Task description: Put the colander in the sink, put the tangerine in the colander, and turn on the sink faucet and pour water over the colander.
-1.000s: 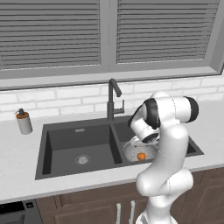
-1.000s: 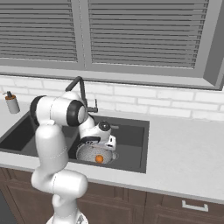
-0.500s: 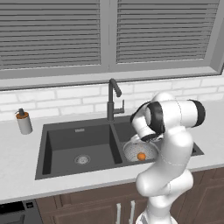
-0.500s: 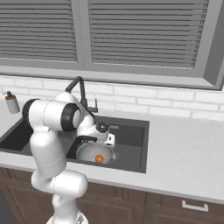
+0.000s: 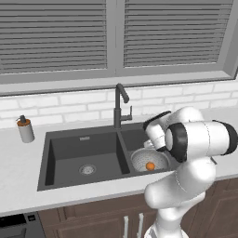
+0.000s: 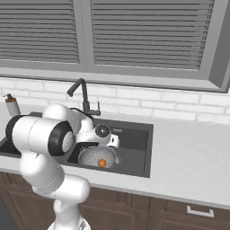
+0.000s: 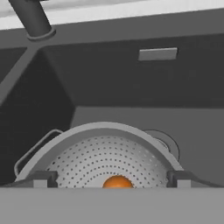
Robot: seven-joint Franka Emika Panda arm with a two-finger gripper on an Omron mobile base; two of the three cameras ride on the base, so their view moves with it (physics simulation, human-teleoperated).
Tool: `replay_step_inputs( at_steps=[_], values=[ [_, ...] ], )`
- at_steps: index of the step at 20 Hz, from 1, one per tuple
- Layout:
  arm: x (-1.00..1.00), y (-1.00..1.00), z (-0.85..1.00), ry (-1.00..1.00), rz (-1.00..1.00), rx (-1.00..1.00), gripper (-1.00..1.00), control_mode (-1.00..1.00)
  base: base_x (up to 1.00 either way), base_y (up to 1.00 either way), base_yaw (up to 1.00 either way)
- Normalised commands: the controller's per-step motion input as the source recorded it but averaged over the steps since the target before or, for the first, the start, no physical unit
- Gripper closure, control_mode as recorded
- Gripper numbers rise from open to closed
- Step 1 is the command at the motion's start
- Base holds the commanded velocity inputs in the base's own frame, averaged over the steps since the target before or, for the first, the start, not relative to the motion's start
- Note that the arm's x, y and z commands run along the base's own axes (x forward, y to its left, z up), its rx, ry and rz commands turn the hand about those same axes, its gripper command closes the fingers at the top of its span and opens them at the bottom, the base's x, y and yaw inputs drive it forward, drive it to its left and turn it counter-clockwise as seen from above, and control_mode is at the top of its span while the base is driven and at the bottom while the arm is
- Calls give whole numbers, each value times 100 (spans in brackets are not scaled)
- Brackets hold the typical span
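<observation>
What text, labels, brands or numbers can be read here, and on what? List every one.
None: no readable text in any view.
The sink, faucet, colander, tangerine and soap bottle carry no lettering.
The small plate on the sink's back wall is blank grey.

You will find no readable text, label, brand, number or sign anywhere here. The small plate on the back wall of the sink (image 7: 109, 83) is blank grey, and the soap bottle (image 5: 25, 130) carries no lettering you can make out.
</observation>
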Motion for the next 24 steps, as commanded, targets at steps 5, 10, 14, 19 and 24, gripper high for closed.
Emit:
replay_step_inputs(
  at_steps=[5, 10, 14, 19, 24],
  values=[
    [0, -48, 100, 0, 0, 5, -100, -100, 0, 0, 0],
    [0, -43, 100, 2, 0, 5, -100, -100, 0, 0, 0],
    [-10, -36, 99, 6, 0, 4, -100, -100, 0, 0, 0],
    [-33, -19, 82, 1, 0, 1, -100, -100, 0, 0, 0],
    [-17, 13, 40, 0, 0, 0, -100, -100, 0, 0, 0]
  ],
)
